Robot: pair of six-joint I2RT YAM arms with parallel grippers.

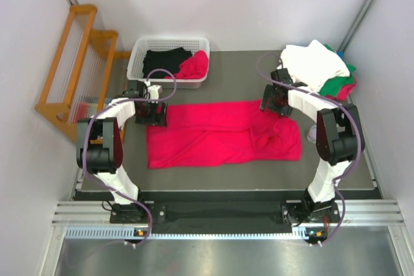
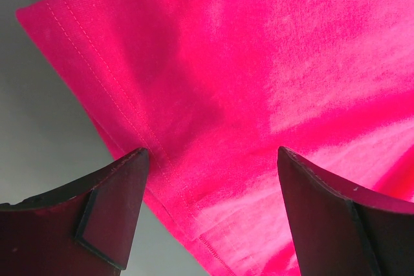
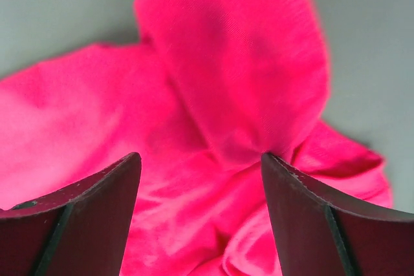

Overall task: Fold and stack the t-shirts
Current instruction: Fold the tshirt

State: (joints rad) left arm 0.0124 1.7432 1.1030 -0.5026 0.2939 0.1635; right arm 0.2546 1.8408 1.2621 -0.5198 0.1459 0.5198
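Observation:
A crimson-red t-shirt [image 1: 220,135] lies spread lengthwise on the grey table, bunched at its right end. My left gripper [image 1: 155,113] is open over the shirt's far left corner. In the left wrist view its jaws [image 2: 210,156] stand wide apart above the stitched hem corner [image 2: 162,159]. My right gripper [image 1: 268,105] is open over the shirt's far right edge. In the right wrist view it [image 3: 200,159] hovers above a raised, crumpled fold [image 3: 239,82]. Neither gripper holds anything.
A white lattice basket [image 1: 137,63] at the back left holds a black shirt [image 1: 165,61] and a red one [image 1: 195,66]. A pile of shirts [image 1: 317,64], white on top of green and red, sits at the back right. A wooden rack [image 1: 74,63] stands left of the table.

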